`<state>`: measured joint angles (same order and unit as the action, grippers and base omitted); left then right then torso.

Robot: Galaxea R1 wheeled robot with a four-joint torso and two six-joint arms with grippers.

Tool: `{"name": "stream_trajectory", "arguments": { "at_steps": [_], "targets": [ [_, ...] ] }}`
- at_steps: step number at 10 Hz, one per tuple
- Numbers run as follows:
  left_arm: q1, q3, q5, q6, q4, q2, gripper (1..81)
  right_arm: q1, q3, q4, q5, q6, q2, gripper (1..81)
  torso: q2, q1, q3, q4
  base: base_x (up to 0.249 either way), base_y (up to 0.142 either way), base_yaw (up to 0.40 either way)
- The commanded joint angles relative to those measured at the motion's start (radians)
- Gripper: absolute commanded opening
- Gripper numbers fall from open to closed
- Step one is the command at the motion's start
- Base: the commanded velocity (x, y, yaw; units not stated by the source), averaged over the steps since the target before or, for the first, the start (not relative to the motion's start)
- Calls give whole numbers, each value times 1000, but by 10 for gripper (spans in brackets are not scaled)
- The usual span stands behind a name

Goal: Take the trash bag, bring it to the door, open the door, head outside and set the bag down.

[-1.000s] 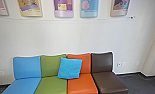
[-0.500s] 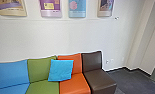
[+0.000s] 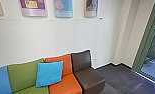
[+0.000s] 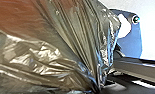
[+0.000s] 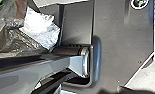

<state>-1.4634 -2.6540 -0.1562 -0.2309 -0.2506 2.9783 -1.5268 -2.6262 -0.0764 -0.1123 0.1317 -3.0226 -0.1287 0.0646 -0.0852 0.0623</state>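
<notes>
Backing everything, a pale wall (image 3: 50,35) has a row of coloured seats (image 3: 89,79) along it, probably to spare walking room, with a green frame (image 3: 144,41) around glass beyond. The trash bag (image 4: 43,53) is close to both wrists, drawn into tight pleats, likely so its weight hangs from the gathered part, though whether the left gripper and right gripper are open or closed I cannot tell. A blue cushion (image 3: 50,73) leans against the backrests, presumably for sitters' comfort.
</notes>
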Motion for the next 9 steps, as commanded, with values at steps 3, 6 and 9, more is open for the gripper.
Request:
{"name": "stream_trajectory", "arguments": {
  "at_steps": [3,6,9],
  "targets": [
    [50,3,-71,-2,-1,-1,10,47,11,-5,-63,-4,-14,811,0,0,0,0,0,0,-335],
    [50,3,-71,-2,-1,-1,10,46,8,-3,-63,-3,-14,811,0,0,0,0,0,0,-337],
    [51,3,-71,-2,-1,-1,10,44,8,-3,-63,-3,-15,811,0,0,0,0,0,0,-338]
  ]
}}
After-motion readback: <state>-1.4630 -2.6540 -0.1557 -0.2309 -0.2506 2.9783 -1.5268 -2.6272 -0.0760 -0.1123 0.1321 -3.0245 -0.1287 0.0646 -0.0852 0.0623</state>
